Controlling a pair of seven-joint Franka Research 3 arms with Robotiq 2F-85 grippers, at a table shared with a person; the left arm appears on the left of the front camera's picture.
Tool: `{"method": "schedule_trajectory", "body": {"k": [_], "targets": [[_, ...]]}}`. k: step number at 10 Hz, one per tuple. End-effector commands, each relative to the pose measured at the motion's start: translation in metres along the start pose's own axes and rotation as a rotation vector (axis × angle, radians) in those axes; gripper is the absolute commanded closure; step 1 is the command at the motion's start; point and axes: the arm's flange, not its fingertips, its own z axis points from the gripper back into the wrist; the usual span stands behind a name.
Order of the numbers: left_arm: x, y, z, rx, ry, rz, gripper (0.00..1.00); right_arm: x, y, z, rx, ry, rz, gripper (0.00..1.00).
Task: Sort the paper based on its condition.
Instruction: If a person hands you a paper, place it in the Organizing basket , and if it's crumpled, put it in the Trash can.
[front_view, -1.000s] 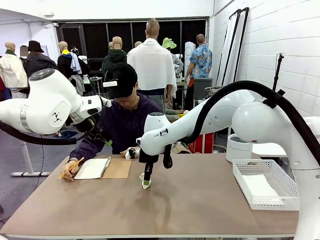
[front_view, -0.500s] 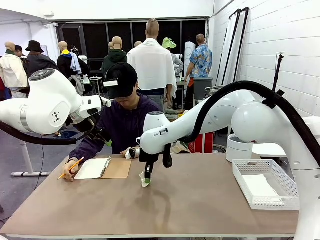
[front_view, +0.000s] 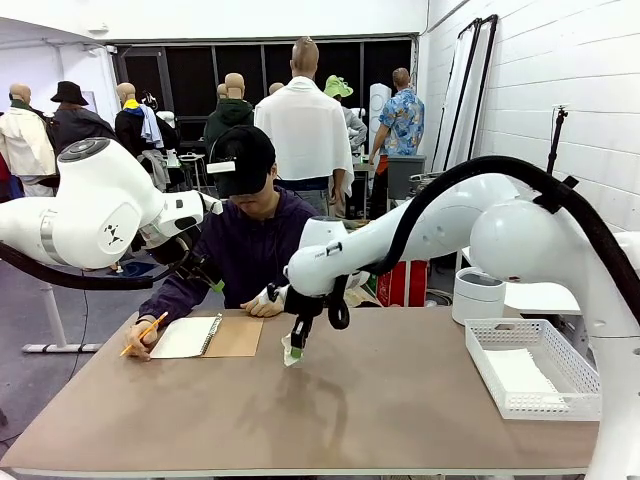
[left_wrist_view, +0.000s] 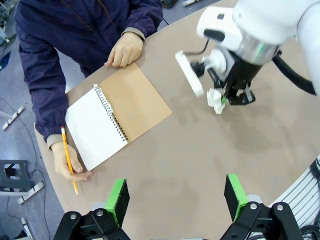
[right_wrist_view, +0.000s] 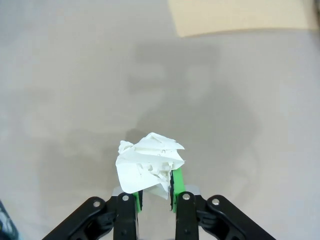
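A crumpled wad of white paper (right_wrist_view: 150, 167) sits between the green pads of my right gripper (right_wrist_view: 154, 192), which is shut on it and holds it a little above the brown table. In the front view that gripper (front_view: 293, 348) hangs near the table's middle with the paper (front_view: 289, 356) at its tip. The left wrist view shows the same crumpled paper (left_wrist_view: 216, 97) under the right arm. My left gripper (left_wrist_view: 176, 197) is open and empty, high over the near part of the table.
A person at the far side holds a pencil (front_view: 143, 333) over an open spiral notebook (front_view: 205, 337) with a brown cover. A white mesh basket (front_view: 531, 369) with a flat white sheet stands at the right. A white round container (front_view: 478, 296) stands behind it.
My right gripper closed on the crumpled paper and lifted it off the table, drifting slightly toward the far side. The left arm has not moved.
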Motion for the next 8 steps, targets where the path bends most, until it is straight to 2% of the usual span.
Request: {"method": "schedule_trajectory", "body": {"k": [1, 5, 8], "targets": [[0.0, 0.001, 0.0, -0.002, 0.0, 0.001, 0.0, -0.046, -0.006, 0.038, -0.052, -0.035, -0.172, 0.72], [0.0, 0.001, 0.0, -0.002, 0.0, 0.001, 0.0, -0.142, -0.049, 0.115, -0.227, -0.025, -0.509, 0.72], [0.0, 0.001, 0.0, -0.002, 0.0, 0.001, 0.0, -0.196, -0.078, 0.146, -0.302, -0.052, -0.714, 0.72]]}}
